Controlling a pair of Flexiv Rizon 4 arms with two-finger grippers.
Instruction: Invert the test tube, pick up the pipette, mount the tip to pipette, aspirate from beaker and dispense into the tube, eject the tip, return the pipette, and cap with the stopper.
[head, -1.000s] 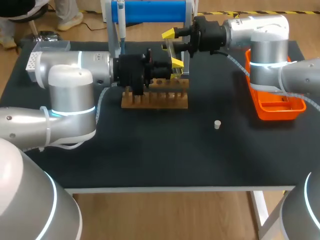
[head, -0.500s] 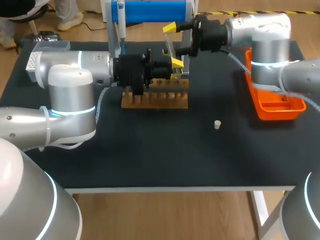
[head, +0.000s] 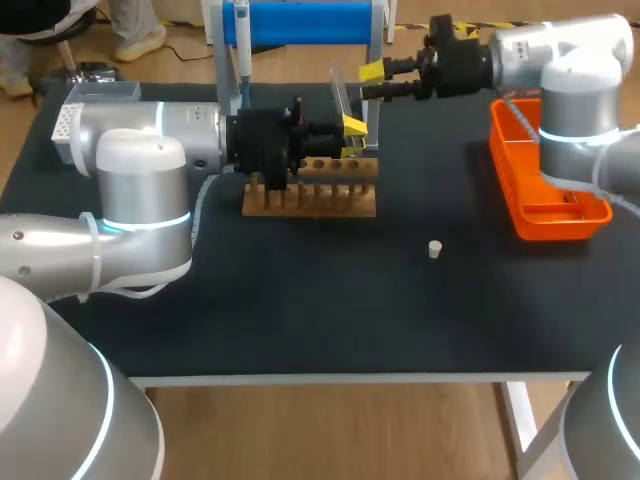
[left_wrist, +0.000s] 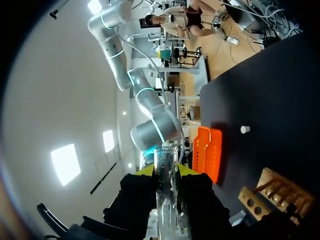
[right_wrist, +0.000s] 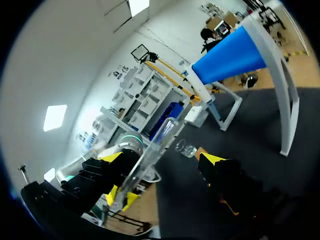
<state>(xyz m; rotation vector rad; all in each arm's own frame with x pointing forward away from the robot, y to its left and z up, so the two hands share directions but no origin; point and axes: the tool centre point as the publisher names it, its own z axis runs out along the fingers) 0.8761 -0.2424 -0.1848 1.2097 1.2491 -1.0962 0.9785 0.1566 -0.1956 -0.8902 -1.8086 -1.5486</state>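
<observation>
A clear test tube (head: 340, 96) stands tilted above the wooden rack (head: 310, 197), with my left gripper (head: 347, 128) shut on its lower end. In the left wrist view the tube (left_wrist: 166, 170) runs out between the two yellow tips, rim end away from the gripper (left_wrist: 166, 175). My right gripper (head: 376, 82) is open and empty, a short way right of the tube. In the right wrist view both its fingertips show, spread wide apart. The pipette (head: 242, 45) hangs on the blue stand. The white stopper (head: 434, 249) lies on the mat.
An orange tray (head: 548, 215) sits at the right, under my right arm. The blue-roll stand (head: 300, 22) rises at the back behind the rack. A white tip box (head: 100, 95) is at the far left. Dark mat lies open in front of the rack.
My right gripper has opened, let go of the tube and drawn back to the right. My left gripper has kept still, shut on the tube.
</observation>
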